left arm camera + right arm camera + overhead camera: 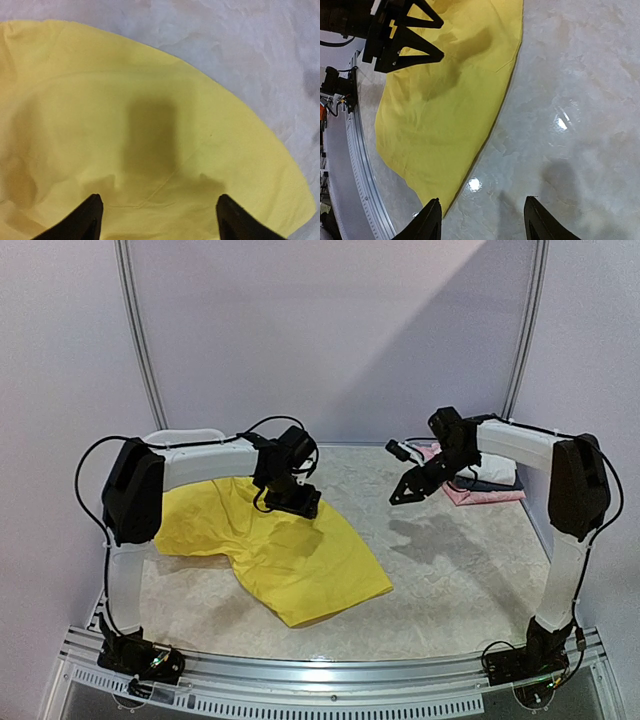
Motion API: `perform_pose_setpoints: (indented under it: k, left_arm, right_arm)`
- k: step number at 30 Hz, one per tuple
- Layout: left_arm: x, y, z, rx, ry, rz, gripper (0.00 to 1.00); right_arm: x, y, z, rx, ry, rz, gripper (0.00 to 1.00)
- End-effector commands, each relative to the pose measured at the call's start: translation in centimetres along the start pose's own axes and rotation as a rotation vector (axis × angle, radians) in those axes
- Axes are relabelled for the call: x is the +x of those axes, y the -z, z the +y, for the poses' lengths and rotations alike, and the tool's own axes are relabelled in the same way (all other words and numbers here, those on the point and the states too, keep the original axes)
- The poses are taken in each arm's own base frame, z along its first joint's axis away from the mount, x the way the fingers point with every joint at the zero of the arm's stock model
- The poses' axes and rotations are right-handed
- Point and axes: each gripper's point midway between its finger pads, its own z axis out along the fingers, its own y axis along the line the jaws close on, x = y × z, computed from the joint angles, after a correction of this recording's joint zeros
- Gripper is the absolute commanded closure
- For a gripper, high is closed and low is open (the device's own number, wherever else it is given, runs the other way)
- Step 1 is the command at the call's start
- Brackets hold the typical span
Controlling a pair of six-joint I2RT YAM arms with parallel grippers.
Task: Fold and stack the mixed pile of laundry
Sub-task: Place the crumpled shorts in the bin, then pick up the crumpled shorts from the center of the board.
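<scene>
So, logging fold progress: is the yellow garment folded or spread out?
Mostly spread: the yellow garment lies wide and rumpled on the table, no compact fold.

1. Bright yellow garment (290, 550) lies spread out and mostly smooth on the left-centre of the table (460, 580), its curved edge toward the middle and one corner pointing at the near edge.
2. Folded stack (488, 483) sits at the far right: white cloth on top, dark cloth under it, pink at the bottom.
</scene>
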Motion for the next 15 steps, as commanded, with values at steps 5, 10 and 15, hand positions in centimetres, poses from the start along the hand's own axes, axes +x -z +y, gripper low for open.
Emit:
perform_pose_setpoints:
  k: [5,10,15]
  left_arm:
    - [-2.3,-3.0,-6.7,0.225,0.176,-0.048,0.01]
    - [-0.9,-5.1,-8.9,0.118,0.099,0.013,0.04]
    - [0.7,-6.7,-9.0,-0.011,0.063,0.083,0.19]
  right_arm:
    - [0.5,1.0,0.2,-0.013,-0.045,0.009,0.41]
    - [0.8,4.4,-1.1,0.038,-0.079,-0.051,0.39]
    - [1.3,8.4,-2.8,0.065,-0.148,-0.137,0.39]
